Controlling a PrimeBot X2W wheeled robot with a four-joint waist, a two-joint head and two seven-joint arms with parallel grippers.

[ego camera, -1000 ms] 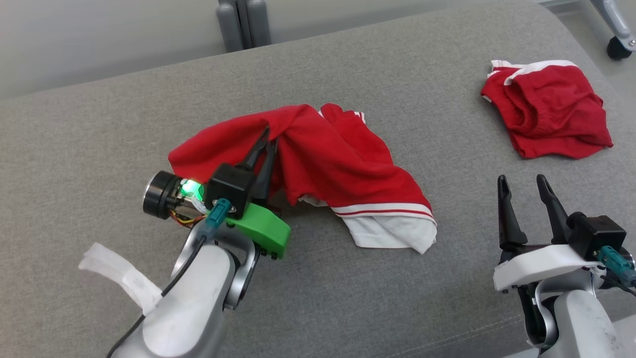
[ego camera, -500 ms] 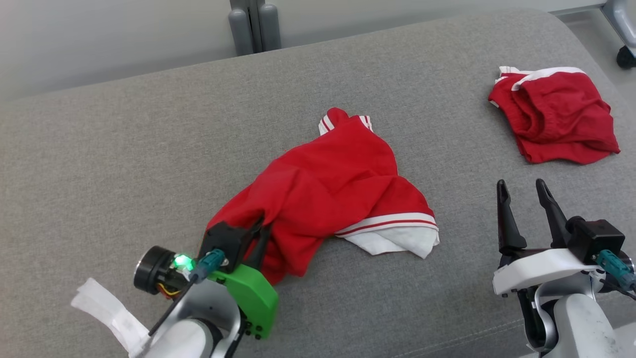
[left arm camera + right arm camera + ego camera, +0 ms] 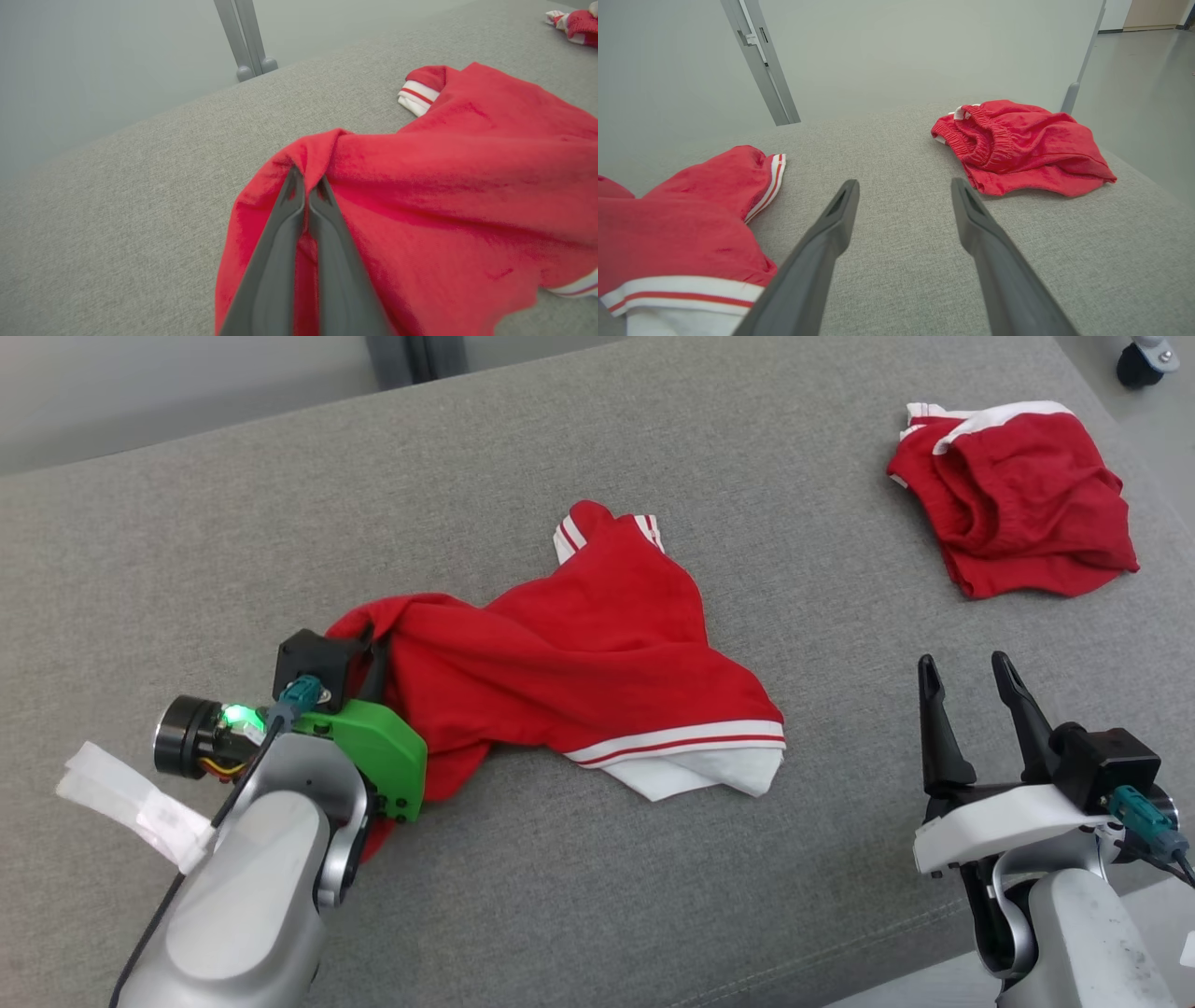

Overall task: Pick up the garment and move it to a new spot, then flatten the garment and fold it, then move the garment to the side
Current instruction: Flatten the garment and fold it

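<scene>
Leftward the left tool (image 3: 308, 183) has dragged the garment (image 3: 579, 653), pinching its edge; right tool (image 3: 963, 665) spread, empty.

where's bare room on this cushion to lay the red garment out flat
Widest bare patch: the cushion back-left, behind the left gripper and red garment. A narrower strip runs between the garment and the red shorts, ahead of the open right gripper. Crowded: the far-right corner with the shorts.
</scene>
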